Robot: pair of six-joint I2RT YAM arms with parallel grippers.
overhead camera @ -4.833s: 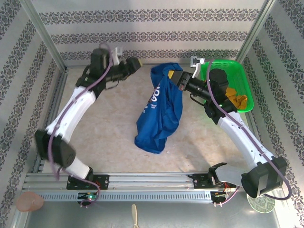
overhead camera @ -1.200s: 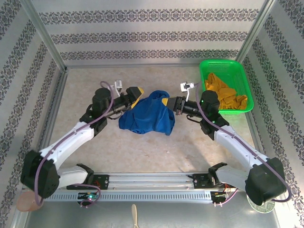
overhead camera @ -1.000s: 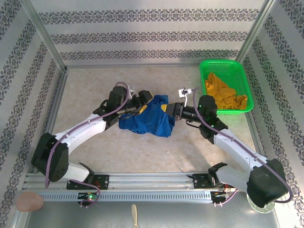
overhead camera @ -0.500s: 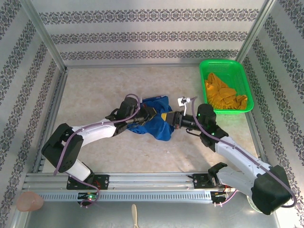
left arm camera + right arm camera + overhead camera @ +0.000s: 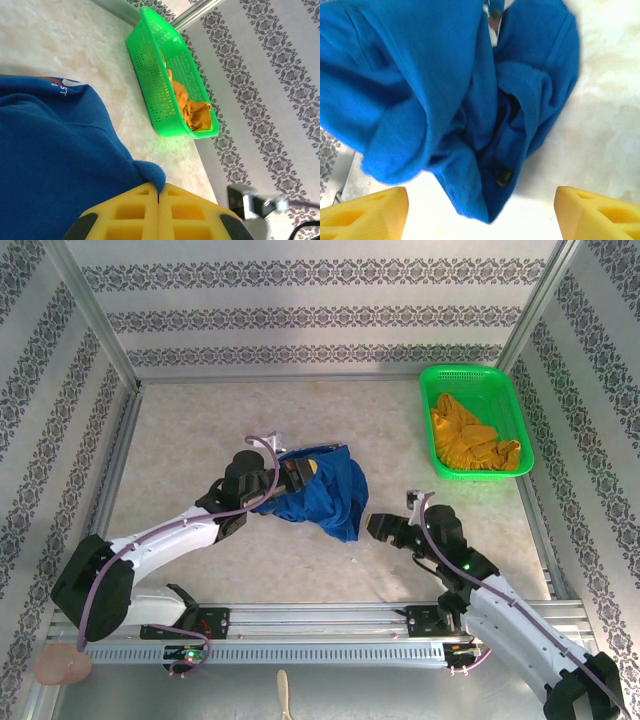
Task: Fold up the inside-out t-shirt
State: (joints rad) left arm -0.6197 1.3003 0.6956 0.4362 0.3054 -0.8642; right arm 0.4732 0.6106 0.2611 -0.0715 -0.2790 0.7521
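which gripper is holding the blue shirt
The left gripper: it is shut on an edge of the blue t-shirt. The right gripper is open, apart from the cloth.

t-shirt [image 5: 330, 492] left of basket [image 5: 427, 432]

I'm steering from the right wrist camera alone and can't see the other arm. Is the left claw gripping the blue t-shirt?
Observer: Yes. In the left wrist view the left claw is shut on a fold of the blue t-shirt.
Operator: Where is my claw relative to the shirt?
Observer: From above, the right claw is open, apart from the shirt and off its near right side.
Operator: And where on the table is the shirt?
Observer: It sits bunched near the middle of the table. The green basket at the far right, holding a mustard garment, is well apart from it.
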